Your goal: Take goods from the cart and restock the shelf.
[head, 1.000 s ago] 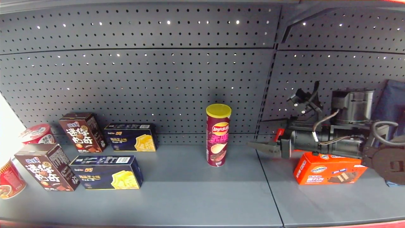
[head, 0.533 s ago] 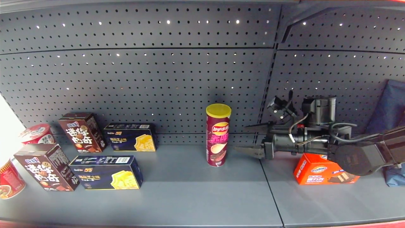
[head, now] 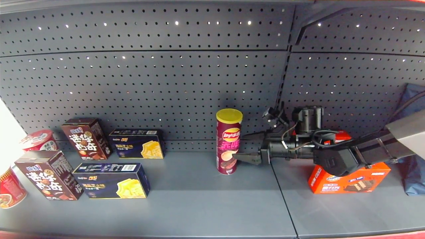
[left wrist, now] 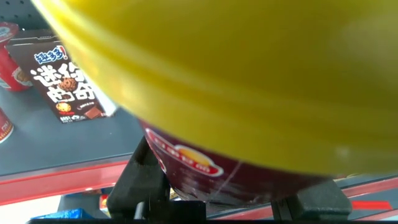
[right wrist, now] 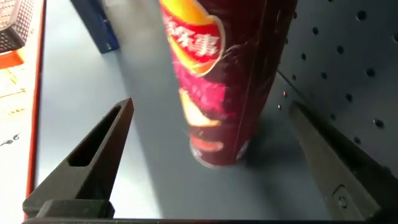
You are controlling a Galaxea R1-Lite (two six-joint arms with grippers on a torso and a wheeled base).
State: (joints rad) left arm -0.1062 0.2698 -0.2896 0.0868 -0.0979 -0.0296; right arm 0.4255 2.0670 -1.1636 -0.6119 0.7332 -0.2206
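Chips can (head: 229, 142), head view: upright at frame centre on the shelf (head: 199, 199), close to the pegboard (head: 149, 83). I see the right gripper (head: 240, 146) level with the can's lower half, fingers apart, their tips at its right side. An orange box (head: 345, 181) lies at lower right, under the arm.

Left wrist view: a second chips can (left wrist: 249, 81), yellow lid toward the camera, sits in the left gripper (left wrist: 227, 190). Its fingers (left wrist: 140, 183) are clamped on the maroon body. A brown box (left wrist: 65, 81) stands at upper left.

Right wrist view: I see the chips can (right wrist: 217, 74) standing between the spread fingers (right wrist: 93, 162), touching neither.
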